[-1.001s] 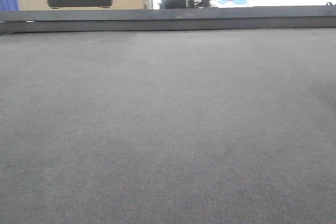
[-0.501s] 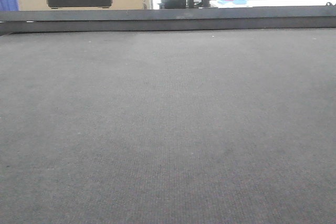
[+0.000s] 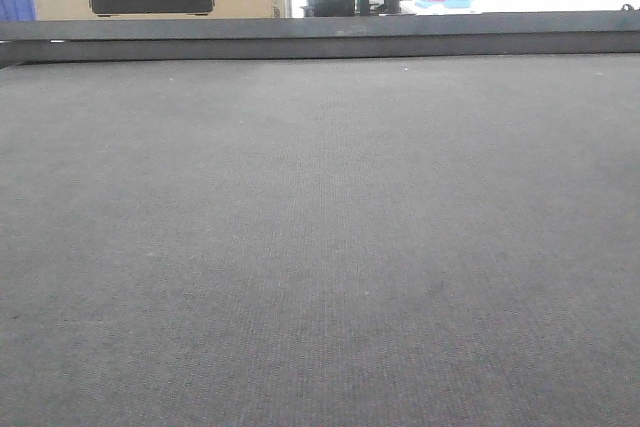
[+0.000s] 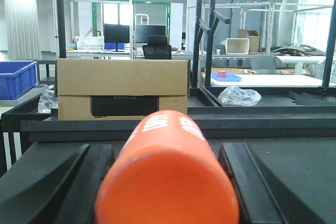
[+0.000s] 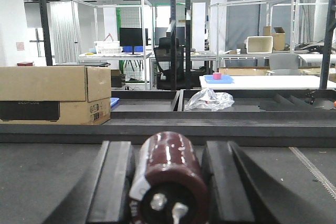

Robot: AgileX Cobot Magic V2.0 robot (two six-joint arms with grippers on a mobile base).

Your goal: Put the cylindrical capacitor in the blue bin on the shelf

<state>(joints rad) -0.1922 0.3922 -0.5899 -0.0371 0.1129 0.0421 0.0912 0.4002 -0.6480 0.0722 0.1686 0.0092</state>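
Clamping the capacitor (image 5: pixel 168 177) by its round sleeve, the right gripper (image 5: pixel 168 148) risks it slipping forward from between the fingers; the left gripper (image 4: pixel 165 148) clamps an orange cylinder (image 4: pixel 168 187).

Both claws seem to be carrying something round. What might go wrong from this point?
The cylindrical capacitor is pinched in the right claw only by its smooth rounded sides, so it may slip out while being carried. The left claw holds an orange cylinder; releasing that one instead would be a mix-up. The raised dark ledge at the far edge of the table could catch a claw that travels low.
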